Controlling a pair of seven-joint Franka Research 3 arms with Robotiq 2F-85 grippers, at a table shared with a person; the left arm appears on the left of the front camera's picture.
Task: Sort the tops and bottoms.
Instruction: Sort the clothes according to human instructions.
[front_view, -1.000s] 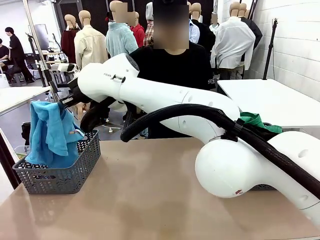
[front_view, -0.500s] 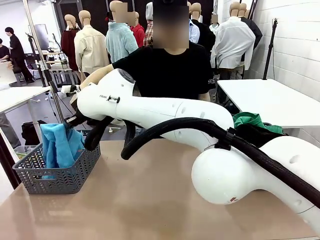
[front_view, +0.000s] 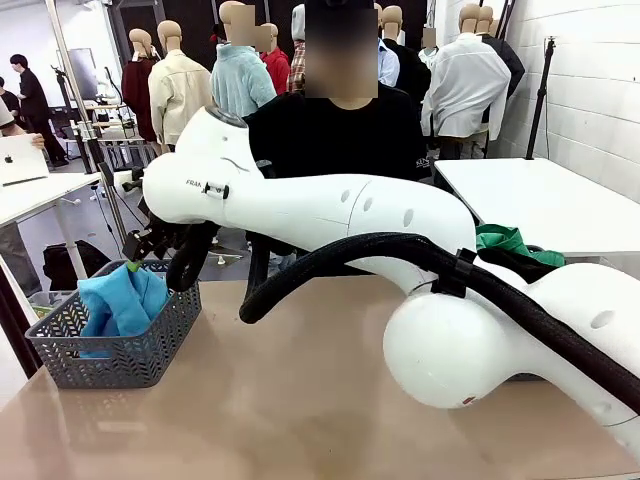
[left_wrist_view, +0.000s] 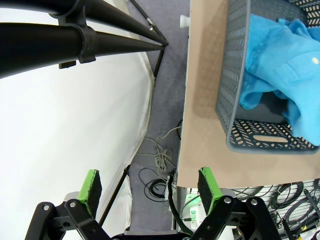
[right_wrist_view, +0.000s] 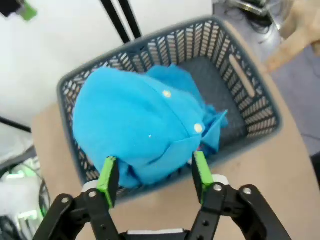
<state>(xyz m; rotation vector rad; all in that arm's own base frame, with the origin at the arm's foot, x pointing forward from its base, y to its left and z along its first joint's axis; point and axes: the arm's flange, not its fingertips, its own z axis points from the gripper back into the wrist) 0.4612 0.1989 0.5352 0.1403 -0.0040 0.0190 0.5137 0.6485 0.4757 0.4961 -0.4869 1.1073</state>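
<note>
The sky-blue top (front_view: 122, 300) lies bunched in the grey mesh basket (front_view: 112, 352) at the table's left end. My right arm reaches across the table, and its gripper (front_view: 141, 254) hovers just above the basket. In the right wrist view, this gripper (right_wrist_view: 154, 176) is open, its green pads apart over the top (right_wrist_view: 140, 125), which rests in the basket (right_wrist_view: 240, 75). My left gripper (left_wrist_view: 150, 185) is open and holds nothing, looking down past the table edge at the basket (left_wrist_view: 235, 75) and the top (left_wrist_view: 285, 60). A green bottom (front_view: 510, 240) and a black one (front_view: 522, 264) lie at the right, behind my right arm.
A person in a black shirt (front_view: 340, 130) stands at the far side, with a hand (right_wrist_view: 295, 30) near the basket. My right arm's white links and black hose (front_view: 330, 250) span the middle of the table. Tripod legs (left_wrist_view: 120, 30) stand beside the table's left edge.
My right gripper came down with the blue top, which hung down into the basket, and opened. The top now lies loose inside the basket.
</note>
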